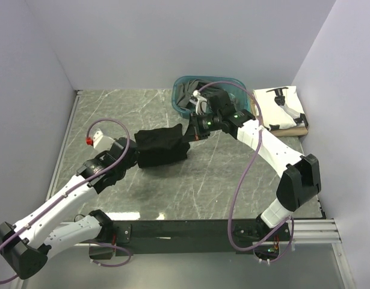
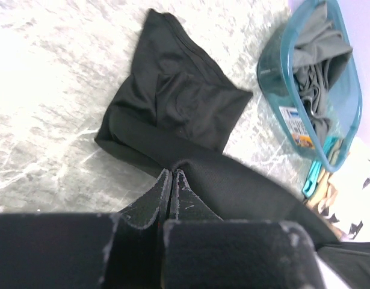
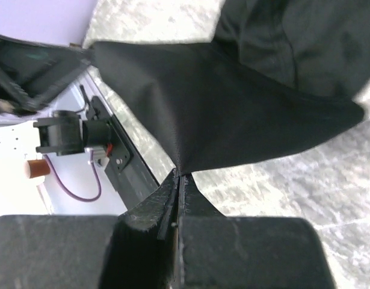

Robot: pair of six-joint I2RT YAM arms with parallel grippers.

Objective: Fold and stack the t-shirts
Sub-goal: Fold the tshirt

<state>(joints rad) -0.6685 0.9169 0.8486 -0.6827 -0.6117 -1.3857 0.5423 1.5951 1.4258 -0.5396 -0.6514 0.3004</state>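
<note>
A plain black t-shirt (image 1: 162,147) hangs bunched between my two grippers, low over the marble table (image 1: 130,108). My left gripper (image 1: 134,153) is shut on its left edge; in the left wrist view the fingertips (image 2: 171,176) pinch a taut fold while the rest of the black t-shirt (image 2: 178,102) lies crumpled beyond. On the right edge my right gripper (image 1: 189,131) is shut too, its jaws (image 3: 180,176) closed on a corner of the black cloth (image 3: 233,102). A white t-shirt with black print (image 1: 281,107) lies folded at the back right on a tan one (image 1: 296,130).
A teal plastic tub (image 1: 236,86) at the back holds dark grey t-shirts (image 1: 188,91), also seen as dark grey t-shirts (image 2: 317,66) inside the tub (image 2: 275,72). White walls enclose the table on three sides. A black rail (image 1: 191,229) runs along the near edge.
</note>
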